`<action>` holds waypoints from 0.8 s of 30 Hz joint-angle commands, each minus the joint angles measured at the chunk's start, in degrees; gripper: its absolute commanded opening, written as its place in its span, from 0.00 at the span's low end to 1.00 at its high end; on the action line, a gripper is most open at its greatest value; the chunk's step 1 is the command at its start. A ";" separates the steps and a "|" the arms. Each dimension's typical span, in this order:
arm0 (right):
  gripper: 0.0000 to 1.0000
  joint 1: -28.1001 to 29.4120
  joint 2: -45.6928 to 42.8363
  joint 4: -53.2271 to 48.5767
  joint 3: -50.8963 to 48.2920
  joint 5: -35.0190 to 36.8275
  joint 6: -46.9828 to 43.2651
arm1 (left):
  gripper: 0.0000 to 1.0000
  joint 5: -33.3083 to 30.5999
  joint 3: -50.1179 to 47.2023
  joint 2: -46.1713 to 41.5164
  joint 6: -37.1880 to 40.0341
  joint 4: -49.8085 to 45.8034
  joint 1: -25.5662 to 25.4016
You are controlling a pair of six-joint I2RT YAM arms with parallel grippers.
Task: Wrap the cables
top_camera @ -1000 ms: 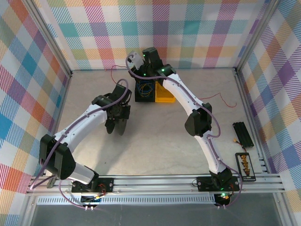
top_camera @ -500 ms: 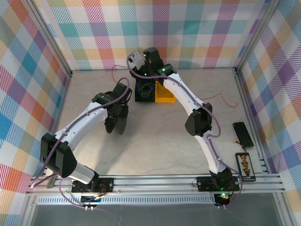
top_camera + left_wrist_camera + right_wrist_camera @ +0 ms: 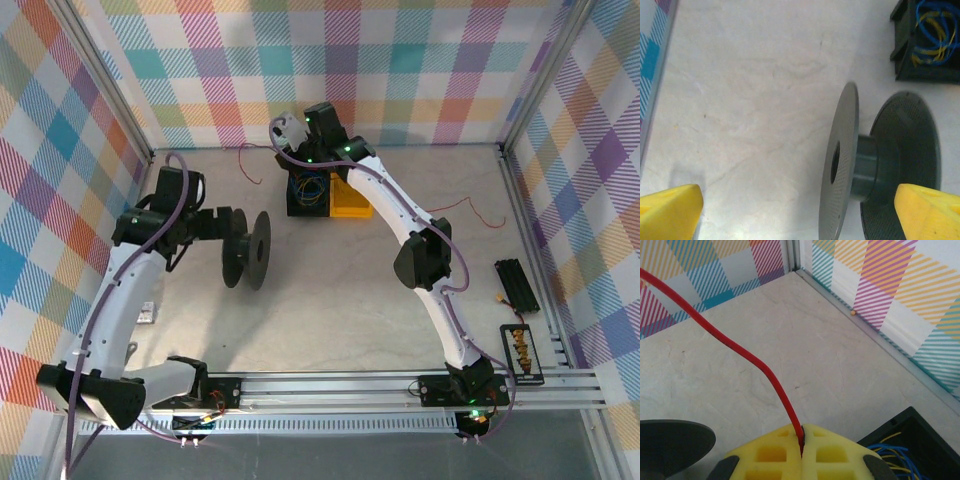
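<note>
Left wrist view: the left fingertips (image 3: 670, 212) are cut off by the lower picture edge at both corners. The spool (image 3: 875, 165) loses its lower rims to the same edge, and its nearer flange is blurred. The box (image 3: 927, 45) is cropped at the top and right.

Right wrist view: the wire (image 3: 740, 347) runs out at the left edge. Its other end is hidden between the right pads (image 3: 835, 455), which are cropped below.

Top view: the right arm (image 3: 400, 215) hides part of the wire. The tray (image 3: 522, 352) contents are too small to tell.

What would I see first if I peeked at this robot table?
Probably the black spool, standing on edge left of centre, with the left gripper wide open facing it. Next, the red wire pinched in the right gripper at the back, and the rainbow checked walls all around.
</note>
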 commanded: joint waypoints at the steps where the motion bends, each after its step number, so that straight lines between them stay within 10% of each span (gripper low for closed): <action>1: 0.00 -0.22 -2.48 0.65 -0.68 -2.24 1.18 | 0.82 6.79 -6.23 1.36 -1.22 -1.52 0.09; 13: 0.00 0.44 -2.32 -0.82 -1.40 -3.92 2.10 | 0.00 10.17 -11.58 5.51 -2.59 3.70 0.14; 24: 0.00 3.77 -3.28 1.65 -8.77 2.00 5.61 | 0.00 5.28 -1.50 14.63 -0.51 3.74 0.73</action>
